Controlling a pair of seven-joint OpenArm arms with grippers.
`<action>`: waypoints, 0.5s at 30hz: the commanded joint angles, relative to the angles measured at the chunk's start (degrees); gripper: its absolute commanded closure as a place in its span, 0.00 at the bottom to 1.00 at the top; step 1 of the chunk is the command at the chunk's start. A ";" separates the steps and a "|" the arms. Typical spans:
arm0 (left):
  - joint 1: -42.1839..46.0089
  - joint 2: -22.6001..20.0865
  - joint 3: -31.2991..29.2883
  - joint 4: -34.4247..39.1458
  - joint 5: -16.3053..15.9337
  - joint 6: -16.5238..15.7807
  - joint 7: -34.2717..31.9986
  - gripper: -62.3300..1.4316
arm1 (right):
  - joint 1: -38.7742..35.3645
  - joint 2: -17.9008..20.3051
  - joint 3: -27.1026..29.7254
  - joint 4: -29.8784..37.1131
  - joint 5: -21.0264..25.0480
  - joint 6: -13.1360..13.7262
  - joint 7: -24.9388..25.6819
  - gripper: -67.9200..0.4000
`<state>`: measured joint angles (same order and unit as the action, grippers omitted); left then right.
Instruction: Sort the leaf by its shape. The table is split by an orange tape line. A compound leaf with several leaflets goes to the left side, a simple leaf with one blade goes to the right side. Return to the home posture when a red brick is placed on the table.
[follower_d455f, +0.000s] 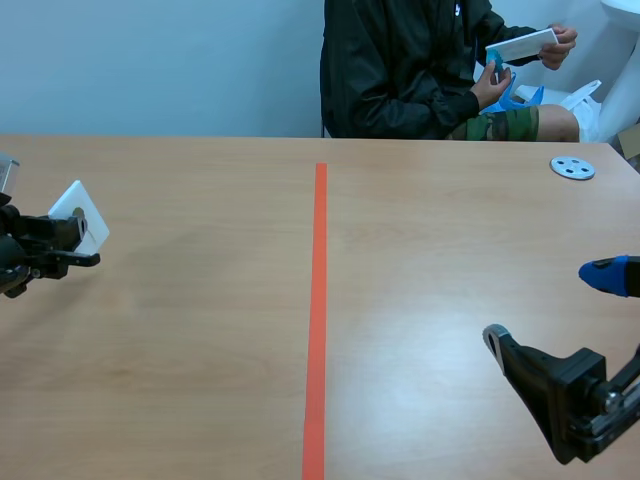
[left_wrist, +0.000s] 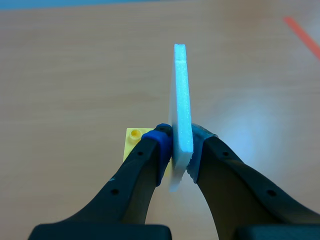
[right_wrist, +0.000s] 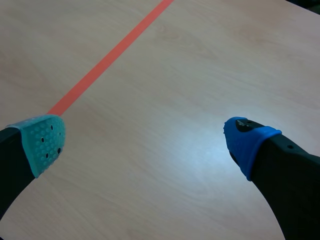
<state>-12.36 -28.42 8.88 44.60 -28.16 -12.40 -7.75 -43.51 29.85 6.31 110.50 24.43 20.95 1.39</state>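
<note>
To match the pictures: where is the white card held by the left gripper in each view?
Scene view: white card in left gripper, far left.
Left wrist view: edge-on, clamped in that gripper.
Right wrist view: not in it.
Shared landmark: orange tape line.

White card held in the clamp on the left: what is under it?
Below the white card a yellow piece with a round stud shows on the table. The left gripper and card cover the rest of it.
</note>
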 joint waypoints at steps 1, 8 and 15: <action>-0.70 -0.35 -0.02 0.28 -2.23 -0.11 -1.73 0.91 | 0.85 -0.02 0.74 0.11 0.17 -0.17 0.90 0.00; -1.33 -0.35 -0.02 -6.10 -6.40 2.64 -5.77 0.91 | 0.83 -0.02 0.74 0.11 0.17 -0.17 0.87 0.00; -2.86 -0.35 0.00 -12.31 -6.36 2.62 -8.98 0.91 | 0.83 -0.02 0.74 0.11 0.15 -0.17 0.85 0.00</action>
<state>-13.56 -28.40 9.04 31.11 -34.35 -9.54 -15.53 -43.51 29.85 6.31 110.50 24.43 20.95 1.39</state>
